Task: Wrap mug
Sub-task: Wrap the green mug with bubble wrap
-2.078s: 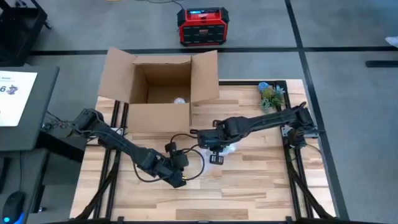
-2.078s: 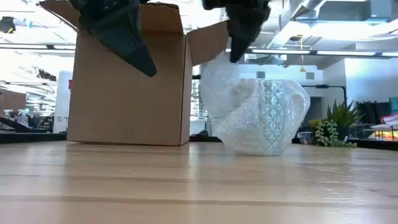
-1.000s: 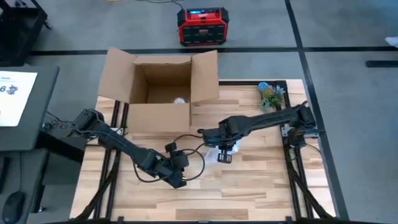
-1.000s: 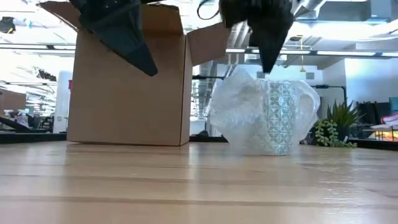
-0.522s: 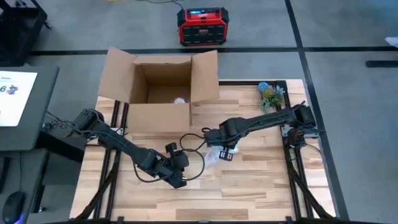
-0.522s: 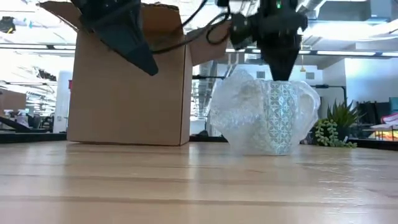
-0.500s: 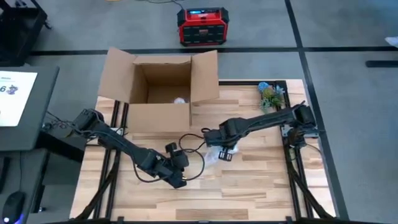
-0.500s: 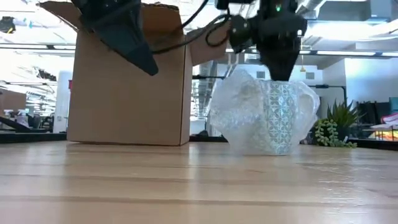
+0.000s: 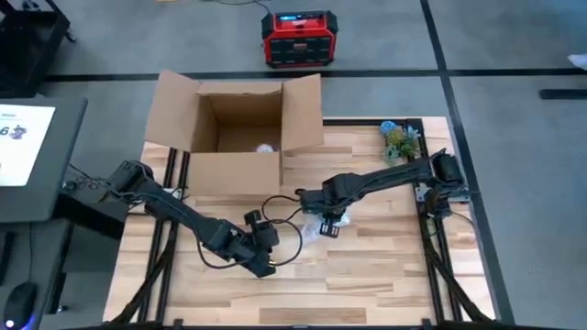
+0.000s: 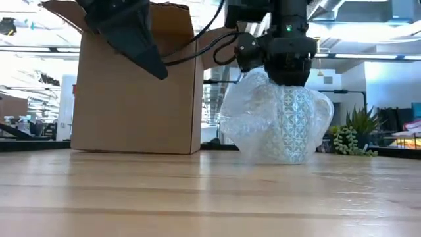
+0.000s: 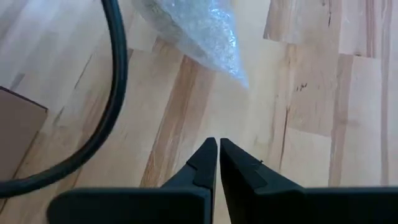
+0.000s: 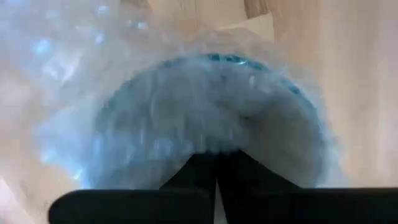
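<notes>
The mug [image 10: 289, 128] stands near the middle of the table [image 9: 385, 275], a little to the right, already bundled in bubble wrap [image 10: 247, 128]; its blue-patterned side shows through the plastic in the low view. The cardboard box [image 9: 234, 128] sits open at the far left of the table, well apart from the mug.

The right gripper [image 12: 216, 171] is directly over the mug with its 2 fingers pressed together, tips down in the mouth of the mug with wrap under them. This looks like the tucking step: loose wrap being pushed into the opening so the bundle holds.

The left gripper [image 11: 217, 155] hovers over bare wood nearer and to the left of the mug, fingers closed on nothing, with a loose corner of the wrap lying just beyond it.

The next move probably calls for lifting the right gripper straight up without dragging the wrap out, then gathering that trailing corner toward the mug.
</notes>
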`<state>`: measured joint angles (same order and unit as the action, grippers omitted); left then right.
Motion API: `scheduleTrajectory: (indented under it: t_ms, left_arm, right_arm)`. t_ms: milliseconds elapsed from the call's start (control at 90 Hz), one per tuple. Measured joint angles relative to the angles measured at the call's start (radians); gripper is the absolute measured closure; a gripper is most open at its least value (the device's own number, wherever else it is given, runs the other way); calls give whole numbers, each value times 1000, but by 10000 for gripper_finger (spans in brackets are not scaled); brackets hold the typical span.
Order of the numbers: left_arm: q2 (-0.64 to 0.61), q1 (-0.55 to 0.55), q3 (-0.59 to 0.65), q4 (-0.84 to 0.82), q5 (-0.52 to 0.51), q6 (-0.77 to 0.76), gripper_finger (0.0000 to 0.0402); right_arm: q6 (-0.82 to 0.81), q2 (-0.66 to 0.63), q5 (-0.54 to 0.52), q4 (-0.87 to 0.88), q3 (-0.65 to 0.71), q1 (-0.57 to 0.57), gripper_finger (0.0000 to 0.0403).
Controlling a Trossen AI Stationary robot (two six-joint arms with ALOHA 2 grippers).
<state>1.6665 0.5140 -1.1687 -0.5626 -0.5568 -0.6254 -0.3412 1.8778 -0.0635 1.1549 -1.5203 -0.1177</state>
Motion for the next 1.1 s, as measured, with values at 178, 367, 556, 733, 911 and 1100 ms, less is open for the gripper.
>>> scheduleTrajectory:
  t_ms: [178,367,556,733,911,1100]
  left_arm:
    - [0,0,0,0,0,0,402]
    - [0,0,0,0,0,0,402]
    - [0,1,0,0,0,0,402]
    - [0,1,0,0,0,0,402]
    - [0,2,0,0,0,0,402]
    - [0,2,0,2,0,-1,402]
  right_arm:
    - [-14,-5,-81,193,-188,-59,403]
    - [-6,-15,-193,167,-254,-90,403]
    - [25,-9,-103,20,-110,-34,403]
    - [52,-10,12,-222,132,26,403]
    - [53,-24,56,-398,295,69,403]
    - [77,-23,68,-337,249,59,403]
